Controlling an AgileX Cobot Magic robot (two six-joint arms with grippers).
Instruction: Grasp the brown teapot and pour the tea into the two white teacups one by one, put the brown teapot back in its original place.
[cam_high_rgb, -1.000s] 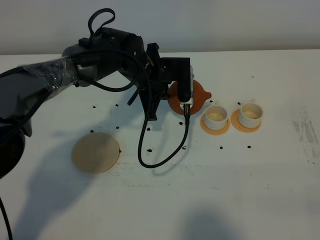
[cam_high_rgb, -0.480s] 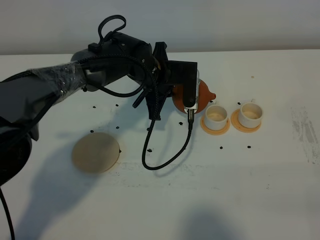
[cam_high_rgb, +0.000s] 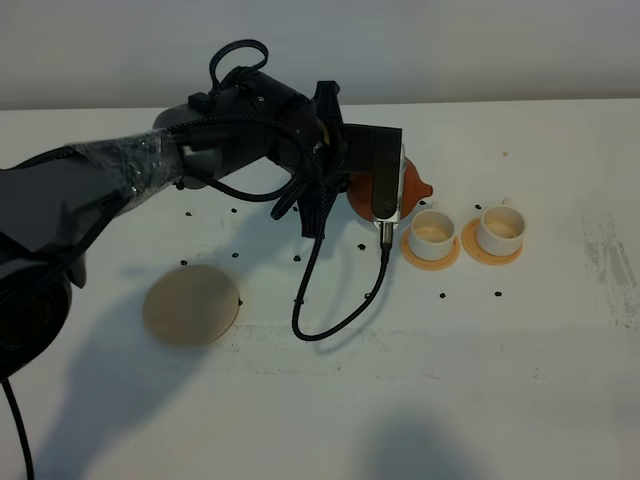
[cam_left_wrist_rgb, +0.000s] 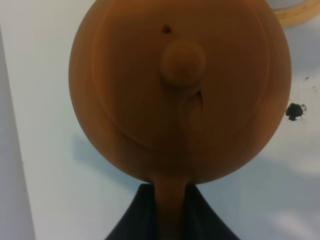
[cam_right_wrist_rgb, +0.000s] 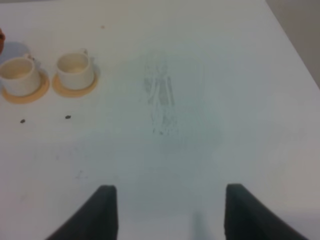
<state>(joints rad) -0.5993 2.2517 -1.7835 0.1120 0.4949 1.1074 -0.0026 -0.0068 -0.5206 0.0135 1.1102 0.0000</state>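
Although the high view never shows the right gripper, the right wrist view does. Its two dark fingers are spread wide with nothing between them, over open white table. That view also gives you the table's right edge, running well to the right of a scuffed patch.

Nearest you in the high view, the beige coaster lies flat and bare at the left, with open surface all around it. A black cable loops down onto the table between the coaster and the cups. Small dark specks dot the surface around it.

Behind that, the left arm stretches from the left edge across to the middle. Its wrist camera blocks the grip from above, so look at the left wrist view. There the left gripper pinches the loop handle of the brown teapot, one finger on each side. The knobbed lid is seated, and the pot's shadow falls apart from it on the table.

From above you see only parts of the pot's body and its spout. The spout is just beside the left teacup, on its far-left side. The right teacup stands just beside the left one. Each cup sits on its own orange-tan saucer. You cannot tell whether either cup holds tea.

Farther back, white surface runs on to the far edge.
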